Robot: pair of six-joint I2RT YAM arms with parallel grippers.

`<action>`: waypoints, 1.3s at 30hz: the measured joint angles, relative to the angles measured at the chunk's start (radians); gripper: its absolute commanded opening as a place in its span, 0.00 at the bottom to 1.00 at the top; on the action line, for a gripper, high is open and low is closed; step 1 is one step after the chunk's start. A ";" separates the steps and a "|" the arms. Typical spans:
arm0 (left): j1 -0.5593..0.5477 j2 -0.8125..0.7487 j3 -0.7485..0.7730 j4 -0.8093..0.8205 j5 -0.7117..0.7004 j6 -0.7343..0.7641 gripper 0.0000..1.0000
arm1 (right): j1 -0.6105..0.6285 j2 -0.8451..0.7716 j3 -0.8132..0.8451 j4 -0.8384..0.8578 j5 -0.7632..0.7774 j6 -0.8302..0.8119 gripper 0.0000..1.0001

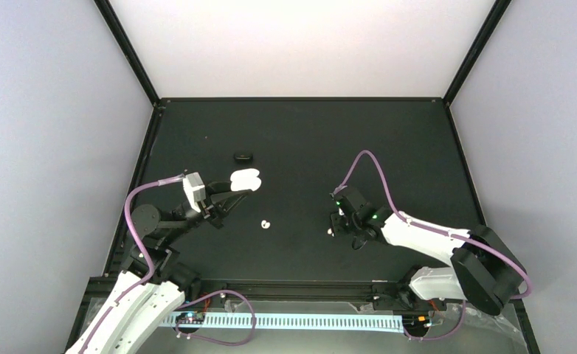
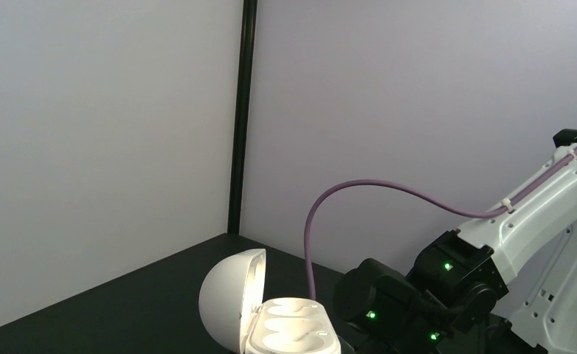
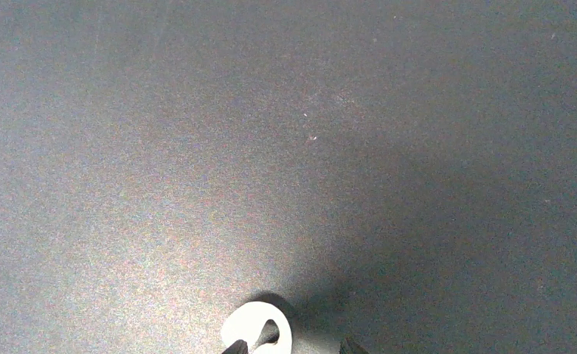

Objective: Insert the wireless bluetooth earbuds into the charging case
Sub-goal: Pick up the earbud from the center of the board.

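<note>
The white charging case [image 1: 246,179] is open, its lid upright and both sockets empty in the left wrist view [image 2: 294,332]. My left gripper [image 1: 236,189] is shut on the case's near end; its fingers are out of the left wrist view. One white earbud [image 1: 265,223] lies on the black table in front of the case. The other earbud [image 1: 330,232] lies at my right gripper [image 1: 336,224]. In the right wrist view this earbud [image 3: 256,330] rests on the table by the left fingertip [image 3: 235,347] of the open gripper [image 3: 293,348].
A small black oval object [image 1: 242,156] lies behind the case. The black table [image 1: 308,133] is walled by pale panels and black frame posts. The right arm [image 2: 448,295] shows beyond the case in the left wrist view.
</note>
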 measured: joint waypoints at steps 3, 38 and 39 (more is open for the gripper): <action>0.000 0.000 0.000 0.000 0.000 0.000 0.02 | 0.000 0.009 0.000 -0.001 -0.001 0.006 0.31; 0.000 0.014 0.000 0.000 0.001 -0.007 0.02 | 0.030 0.016 -0.003 0.011 -0.093 0.037 0.03; 0.000 0.014 0.000 0.000 0.001 -0.007 0.02 | 0.030 0.000 -0.003 0.009 -0.092 0.037 0.02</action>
